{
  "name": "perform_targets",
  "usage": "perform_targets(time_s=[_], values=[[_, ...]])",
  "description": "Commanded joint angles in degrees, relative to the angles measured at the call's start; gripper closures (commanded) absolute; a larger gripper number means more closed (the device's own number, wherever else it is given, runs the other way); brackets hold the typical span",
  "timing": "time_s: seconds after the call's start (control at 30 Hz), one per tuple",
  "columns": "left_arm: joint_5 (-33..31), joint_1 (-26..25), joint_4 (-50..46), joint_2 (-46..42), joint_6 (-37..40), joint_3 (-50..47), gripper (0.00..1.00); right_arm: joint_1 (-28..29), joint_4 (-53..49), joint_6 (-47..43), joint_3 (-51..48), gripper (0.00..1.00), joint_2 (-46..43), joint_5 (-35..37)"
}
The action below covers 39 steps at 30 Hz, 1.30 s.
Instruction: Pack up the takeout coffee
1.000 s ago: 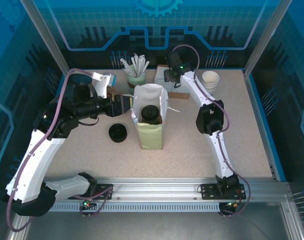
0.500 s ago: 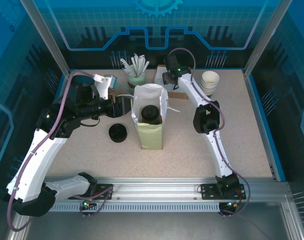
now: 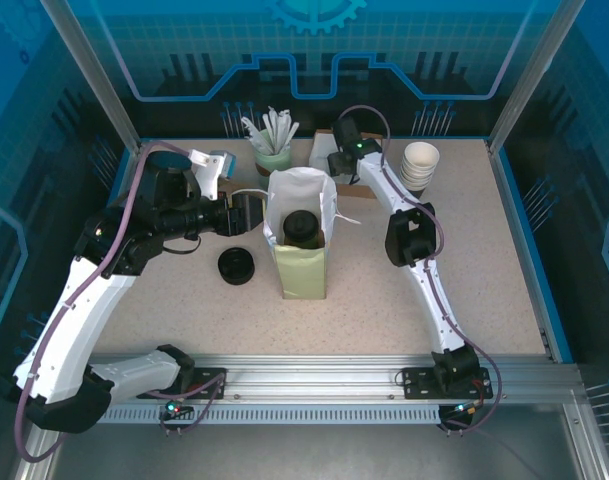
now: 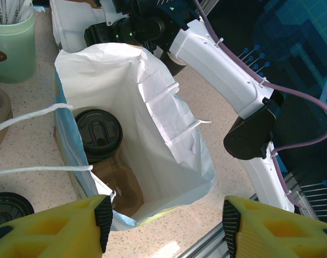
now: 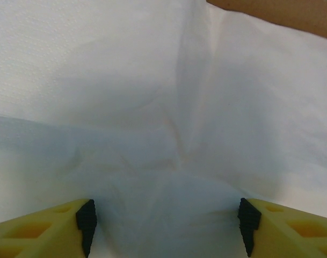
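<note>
The takeout coffee (image 4: 99,134) is seen standing upright inside the paper bag (image 4: 168,123). Its lid is up, its long axis is vertical, and it is tucked against one wall. From the left gripper (image 4: 166,228) it lies ahead and off to the left, down below the bag's rim. That gripper's jaws are spread wide with nothing held, and the bag's near edge sits just beyond the fingertips. From above, this gripper is found just beside the bag's left wall, so the left arm is judged the nearer one.

The right gripper (image 5: 166,228) is parted wide too, with nothing gripped. A crumpled white surface (image 5: 152,107) lies straight ahead of it; what that is cannot be told. From above it is placed near the bag's far right corner, with the coffee lying back toward its own arm's base.

Two white cord handles (image 4: 29,113) trail off to the left of the left gripper. The cup is judged packed already. Any further move, on handles or rim, looks best taken by the left arm.
</note>
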Motion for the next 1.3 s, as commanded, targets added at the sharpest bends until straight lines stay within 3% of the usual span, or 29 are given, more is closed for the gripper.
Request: perform_targets(time_s=[0.0, 0.27, 0.77, 1.27], values=[[-0.6, -0.3, -0.87, -0.66, -0.21, -0.74, 0.42, -0.81, -0.33, -0.3, 2.18, 0.29, 1.61, -1.16], [-0.39, -0.24, -0.62, -0.55, -0.33, -0.74, 0.42, -0.89, -0.3, -0.48, 2.22, 0.4, 1.27, -1.56], [-0.4, -0.26, -0.58, -0.91, -0.38, -1.59, 0.42, -0.98, 0.84, -0.39, 2.22, 0.7, -2.23, -3.28], [0.0, -0.26, -0.23, -1.09, -0.68, -2.23, 0.42, -0.9, 1.19, -0.62, 2.44, 0.88, -7.89, -3.54]])
